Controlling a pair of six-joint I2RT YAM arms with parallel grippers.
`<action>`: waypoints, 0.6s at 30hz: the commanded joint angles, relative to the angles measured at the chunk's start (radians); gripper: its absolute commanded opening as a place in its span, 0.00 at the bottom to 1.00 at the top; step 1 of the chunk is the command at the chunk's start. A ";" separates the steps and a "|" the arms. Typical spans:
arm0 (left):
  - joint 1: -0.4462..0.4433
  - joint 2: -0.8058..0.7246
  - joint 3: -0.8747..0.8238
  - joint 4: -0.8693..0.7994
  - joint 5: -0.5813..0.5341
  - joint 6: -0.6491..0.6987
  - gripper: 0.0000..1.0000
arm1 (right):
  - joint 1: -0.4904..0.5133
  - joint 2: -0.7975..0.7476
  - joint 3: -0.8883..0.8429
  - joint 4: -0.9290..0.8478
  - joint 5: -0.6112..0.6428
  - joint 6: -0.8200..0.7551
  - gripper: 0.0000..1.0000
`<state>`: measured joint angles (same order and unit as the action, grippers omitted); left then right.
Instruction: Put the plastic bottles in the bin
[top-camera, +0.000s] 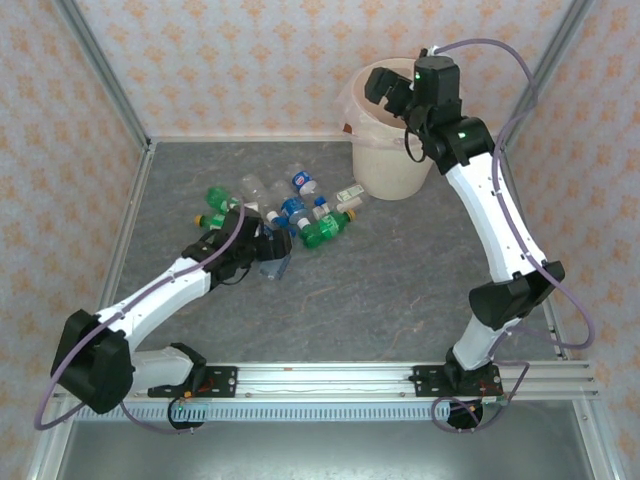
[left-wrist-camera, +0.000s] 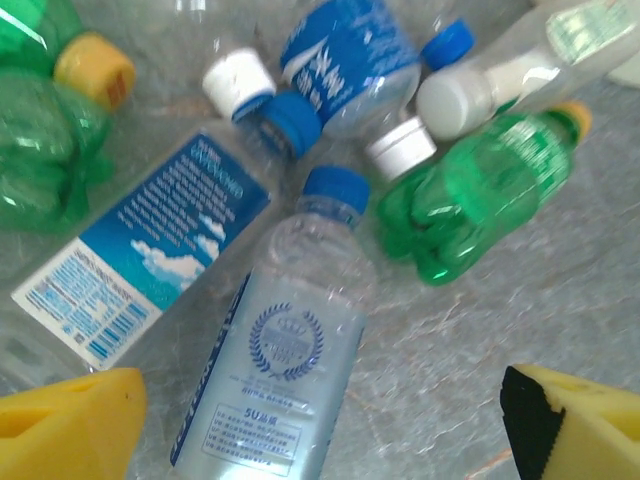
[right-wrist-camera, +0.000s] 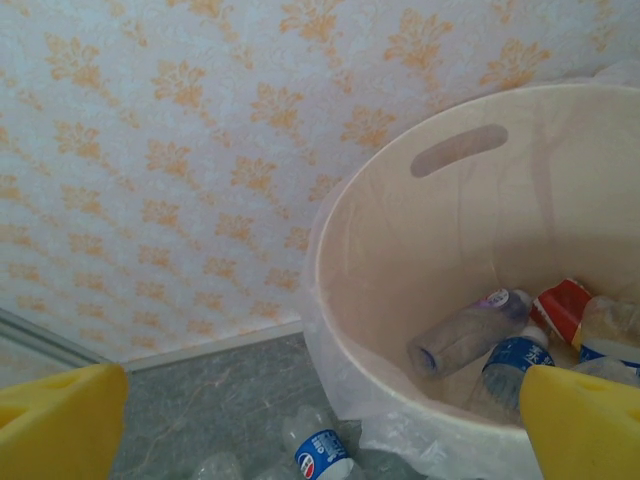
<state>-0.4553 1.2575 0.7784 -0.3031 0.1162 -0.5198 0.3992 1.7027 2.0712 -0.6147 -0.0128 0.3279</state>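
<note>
Though ungripped, bottle (left-wrist-camera: 285, 340) below left gripper (left-wrist-camera: 320, 425).

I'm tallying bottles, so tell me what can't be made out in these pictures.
The bin: in the top view the right arm covers most of its mouth; in the right wrist view the right edge and a yellow finger cut off the bottles inside, so no count.
The clear bottle at the left gripper: base cut off by the left wrist view's bottom edge.
Its small label print: too blurred to read.
</note>
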 joint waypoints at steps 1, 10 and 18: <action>0.010 0.025 -0.014 -0.025 0.024 -0.005 0.89 | 0.010 -0.039 -0.015 -0.023 -0.008 -0.005 1.00; 0.009 0.124 -0.046 0.017 0.055 0.015 0.85 | 0.023 -0.083 -0.077 -0.022 -0.014 0.013 1.00; 0.008 0.167 -0.058 0.056 0.095 0.025 0.83 | 0.026 -0.110 -0.116 -0.019 -0.003 0.020 1.00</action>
<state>-0.4553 1.4082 0.7280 -0.2790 0.1841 -0.5144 0.4187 1.6287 1.9724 -0.6292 -0.0235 0.3393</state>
